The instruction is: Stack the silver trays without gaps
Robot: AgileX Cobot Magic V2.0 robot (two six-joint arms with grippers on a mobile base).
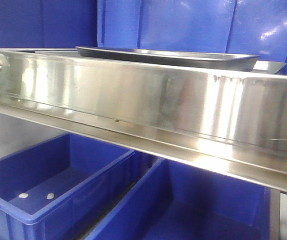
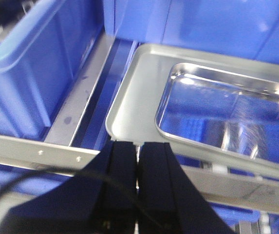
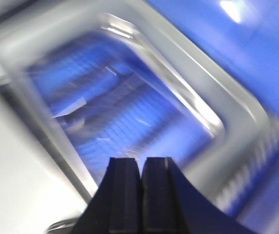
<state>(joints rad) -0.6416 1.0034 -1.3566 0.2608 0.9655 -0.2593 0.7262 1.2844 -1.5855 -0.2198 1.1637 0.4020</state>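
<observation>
The upper silver tray [image 2: 227, 117] lies inside the lower silver tray [image 2: 139, 92], and in the left wrist view it sits askew: its mirror-bright bottom reflects the blue around it, and its rim is turned a little against the rim of the lower one, so a wide strip of the lower tray's matte floor shows at 9 o'clock and at 12 o'clock of it. Both trays rest on the steel shelf, behind the long stainless shelf rail [image 1: 148, 100]; in the front view the upper tray [image 1: 168, 56] shows as a dark shallow edge just above this rail, with the pale rim of the lower tray [image 1: 269, 66] coming out at 3 o'clock. The left gripper [image 2: 138, 151] stands at 6 o'clock of the lower tray, at its rounded near corner, and its black fingers [image 2: 122, 170] are pressed together with only a thin slit between them; whether they touch the rim I cannot tell. The right gripper [image 3: 140, 170] is over a shiny tray that is strongly blurred, and its fingers [image 3: 124, 195] are also pressed together with nothing between them. A blue plastic bin [image 2: 27, 63] stands at 9 o'clock of the trays. Below the shelf two more blue bins [image 1: 58, 185] stand side by side.
</observation>
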